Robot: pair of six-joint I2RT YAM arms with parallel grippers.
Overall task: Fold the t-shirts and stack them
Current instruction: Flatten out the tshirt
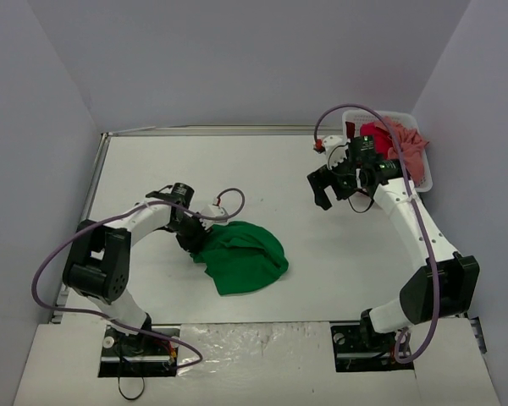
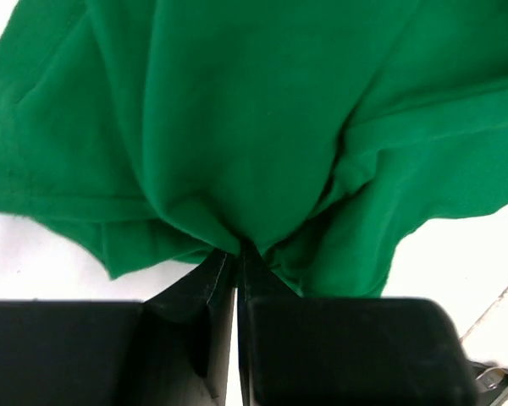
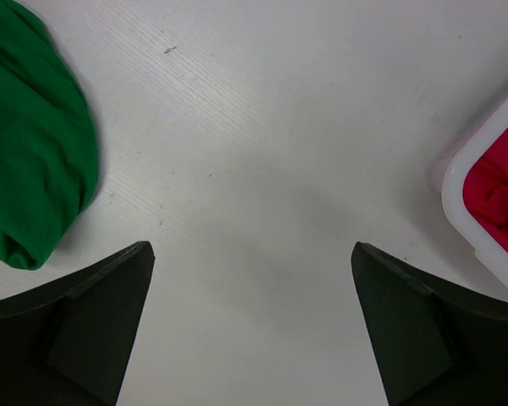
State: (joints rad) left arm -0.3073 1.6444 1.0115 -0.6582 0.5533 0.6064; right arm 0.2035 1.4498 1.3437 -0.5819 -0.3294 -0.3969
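Note:
A bright green t-shirt (image 1: 245,254) lies bunched on the table in front of the left arm. My left gripper (image 1: 200,239) is shut on its left edge; in the left wrist view the cloth (image 2: 237,127) gathers into the closed fingertips (image 2: 235,254). My right gripper (image 1: 328,189) is open and empty, held above bare table to the right of the shirt. The right wrist view shows the green shirt (image 3: 25,144) at the left. Crimson and salmon pink t-shirts (image 1: 400,145) lie heaped in a basket at the far right.
The white slatted basket (image 1: 429,182) stands at the table's far right corner, behind my right gripper; its rim shows in the right wrist view (image 3: 474,211). Grey walls close in the table on three sides.

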